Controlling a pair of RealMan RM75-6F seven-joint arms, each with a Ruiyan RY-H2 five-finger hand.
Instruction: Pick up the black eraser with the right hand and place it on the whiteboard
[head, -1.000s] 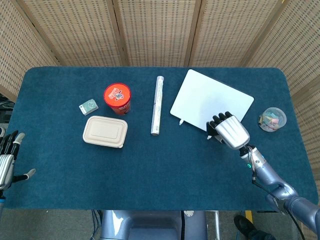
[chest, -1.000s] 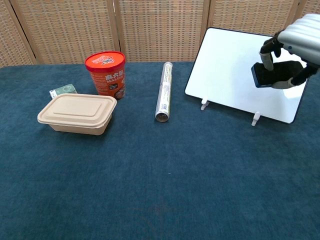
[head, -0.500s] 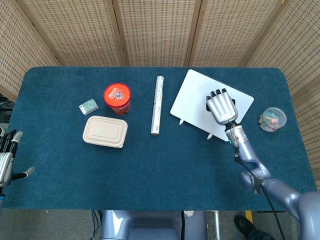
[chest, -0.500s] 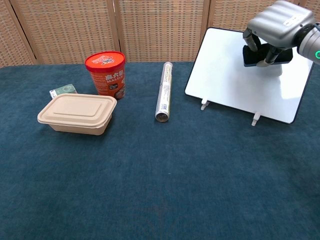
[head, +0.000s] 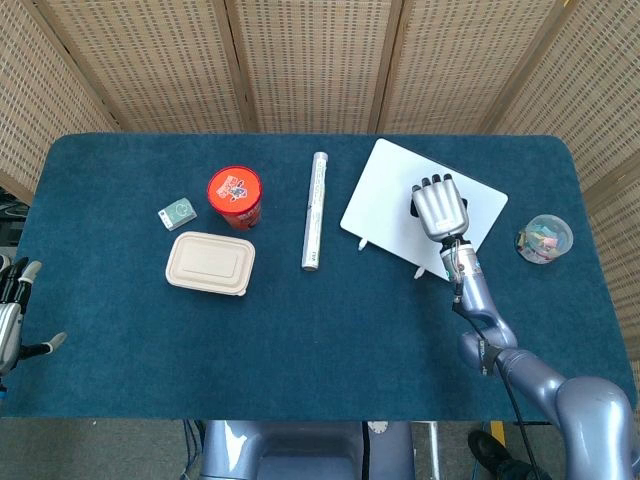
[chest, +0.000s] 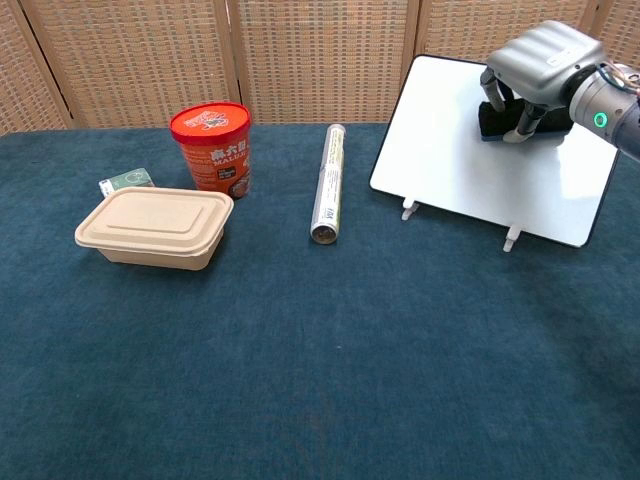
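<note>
- Since a second ago my right hand (chest: 535, 62) has swung up from the near right edge of the whiteboard (chest: 455, 150) to its upper part, carrying the black eraser (chest: 492, 120) with it.
- My right hand grips the eraser now, fingers curled over its top; the chest view shows the eraser low against the white surface, though I cannot tell whether it actually touches.
- My left hand (head: 12, 322) hangs off the near left corner of the table (head: 330, 330), well away from the work; it looks to be holding nothing, with its fingers open.
- Risks, as I judge them:
  - The board leans on small feet, so pressing down too hard could tip or shove it backward.
  - Its slope may let the eraser slide toward the lower edge once I let go, unless it sticks.
  - Opening my fingers unevenly could drag the eraser sideways as I lift off.
- Count: one whiteboard, one eraser, one foil roll (head: 314, 210), one red noodle cup (head: 234, 195), one beige lunch box (head: 210, 263), one small green box (head: 177, 212), one clear round tub (head: 544, 238) of small bits.
</note>
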